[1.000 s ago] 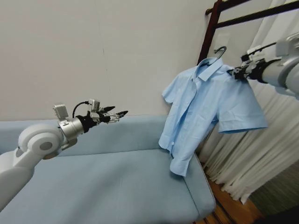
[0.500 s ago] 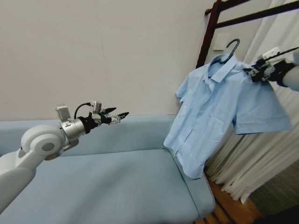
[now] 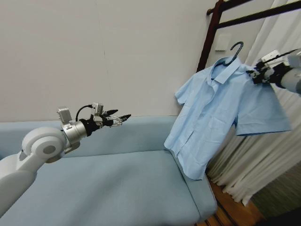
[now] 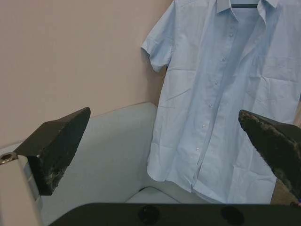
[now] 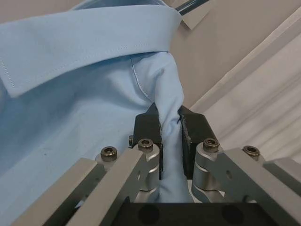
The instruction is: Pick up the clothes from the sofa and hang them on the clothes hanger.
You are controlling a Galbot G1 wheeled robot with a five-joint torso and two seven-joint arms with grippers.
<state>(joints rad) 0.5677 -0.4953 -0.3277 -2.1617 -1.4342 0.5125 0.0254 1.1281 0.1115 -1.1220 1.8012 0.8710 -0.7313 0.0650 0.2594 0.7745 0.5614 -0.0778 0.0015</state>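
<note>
Head view: my right gripper (image 3: 257, 74) is holding the shirt (image 3: 221, 117) up high by its shoulder, just beside the collar, so the hanger (image 3: 235, 51) hook is standing clear above the cloth. The shirt is hanging off the end of the sofa (image 3: 117, 188), in front of the curtain (image 3: 263, 160) and just beside the wooden rack (image 3: 207, 42). The hook is sitting below the rack's bars and touching none of them, so I'm judging the hang as not yet done. My left gripper (image 3: 117, 118) is hovering over the sofa back, well apart from the shirt.

Left wrist view: the left jaws are standing wide with nothing between them. They're facing the shirt front, which is draping freely with its hem near the sofa arm.

Right wrist view: the right jaws are pinching narrow on a bunched fold of shirt cloth below the collar, both pads (image 5: 148, 132) pressing on it. I can't tell whether the hanger's arm is inside the pinch. Gripping here is leaving the hook free for a bar. Risk as I'm reading it: thin cloth slipping, or the shirt tilting on the hanger.
</note>
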